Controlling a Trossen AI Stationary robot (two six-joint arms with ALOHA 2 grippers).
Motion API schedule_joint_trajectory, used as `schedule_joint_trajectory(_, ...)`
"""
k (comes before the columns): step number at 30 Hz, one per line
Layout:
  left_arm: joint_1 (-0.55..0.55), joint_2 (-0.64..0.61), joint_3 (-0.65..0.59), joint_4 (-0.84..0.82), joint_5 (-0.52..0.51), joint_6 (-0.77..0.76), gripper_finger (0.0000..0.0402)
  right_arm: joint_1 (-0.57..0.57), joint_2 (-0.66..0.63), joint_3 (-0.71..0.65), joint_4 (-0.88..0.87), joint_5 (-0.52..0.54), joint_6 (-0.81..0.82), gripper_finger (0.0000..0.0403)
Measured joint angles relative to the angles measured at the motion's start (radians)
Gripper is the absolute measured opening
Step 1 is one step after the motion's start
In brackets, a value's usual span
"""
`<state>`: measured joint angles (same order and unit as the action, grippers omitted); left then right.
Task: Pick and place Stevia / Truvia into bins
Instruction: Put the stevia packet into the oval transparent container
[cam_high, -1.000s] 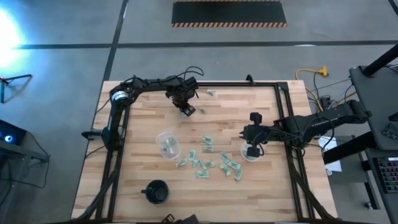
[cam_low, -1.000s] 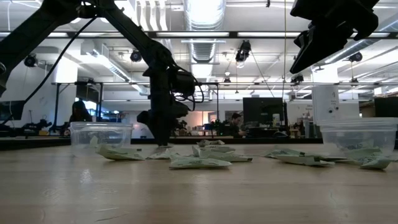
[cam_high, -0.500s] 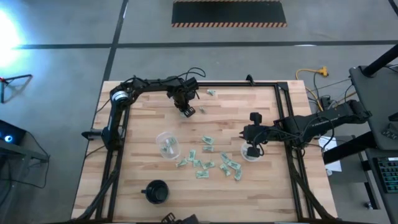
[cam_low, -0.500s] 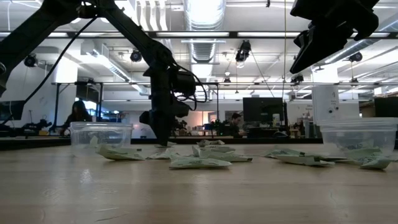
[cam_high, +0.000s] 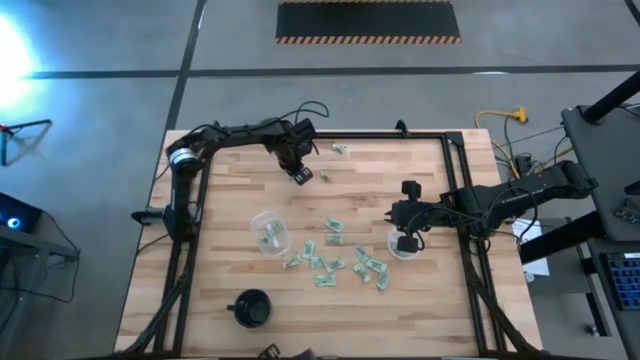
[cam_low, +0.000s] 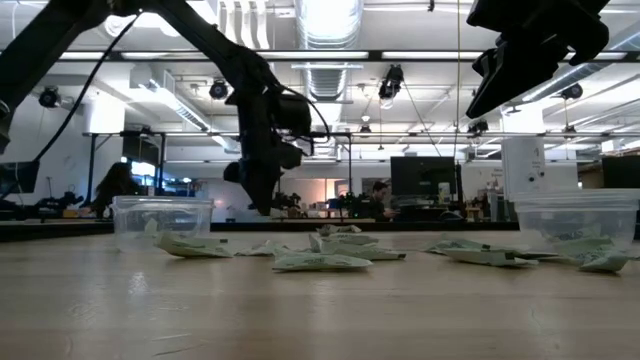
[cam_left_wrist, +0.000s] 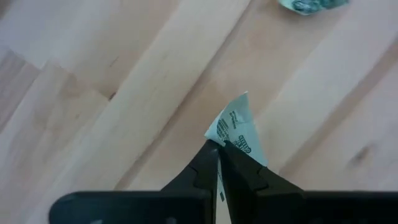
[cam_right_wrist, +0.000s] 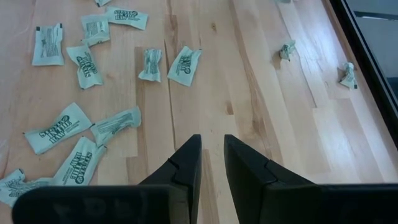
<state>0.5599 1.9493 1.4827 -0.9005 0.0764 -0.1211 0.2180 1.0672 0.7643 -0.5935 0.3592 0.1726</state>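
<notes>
Pale green and white Stevia packets (cam_high: 338, 262) lie scattered flat on the wooden table (cam_high: 220, 200) between two clear cup bins, one on the left (cam_high: 269, 232) and one on the right (cam_high: 404, 248). Both bins hold packets. At the far side, left of centre, my left gripper (cam_high: 299, 174) is shut on a single packet (cam_left_wrist: 239, 124), above the table. My right gripper (cam_high: 404, 238) hovers over the right bin, slightly open, with nothing between its fingers (cam_right_wrist: 186, 163). Two more packets (cam_high: 340, 149) lie near the far edge. My left gripper pinches one end of the packet (cam_left_wrist: 229, 142) between its two fingertips. The fingers come from above and point steeply down. The rest of the packet sticks out past the fingertips, lifted clear of the table.
A black round cup (cam_high: 252, 308) stands near the front left. The black frame rails (cam_high: 470, 250) run along the table's left, right and far sides. Bare wood lies at the near right and the far right.
My left gripper has risen from the tabletop at the far side, and the packet that it holds has come up off the wood with it.
</notes>
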Motion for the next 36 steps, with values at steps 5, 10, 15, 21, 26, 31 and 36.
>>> schedule_joint_trajectory(5, -0.019, -0.069, -0.002, -0.044, 0.002, 0.004, 0.0, 0.0, 0.0, 0.0, 0.0, 0.0, 0.0, 0.0059)
schedule_joint_trajectory(10, -0.062, -0.152, -0.004, -0.117, 0.003, 0.006, 0.0, 0.0, 0.0, 0.0, 0.001, 0.0, 0.001, 0.0059)
schedule_joint_trajectory(15, -0.141, -0.252, -0.034, -0.152, 0.004, 0.003, 0.0, 0.0, 0.0, 0.0, 0.003, 0.001, 0.003, 0.0059)
schedule_joint_trajectory(21, -0.26, -0.367, -0.092, -0.154, -0.005, -0.025, 0.0, 0.0, 0.0, 0.0, 0.009, 0.0, 0.003, 0.0059)
schedule_joint_trajectory(26, -0.355, -0.422, -0.182, -0.161, -0.03, -0.037, 0.0, 0.0, 0.0, 0.0, 0.024, 0.001, 0.003, 0.0059)
schedule_joint_trajectory(31, -0.428, -0.462, -0.298, -0.158, -0.051, -0.061, 0.0, 0.0, 0.0, 0.0, 0.051, 0.001, 0.0, 0.0059)
schedule_joint_trajectory(36, -0.465, -0.481, -0.395, -0.119, -0.07, -0.084, 0.0, 0.0, 0.0, 0.0, 0.055, 0.001, 0.0, 0.0059)
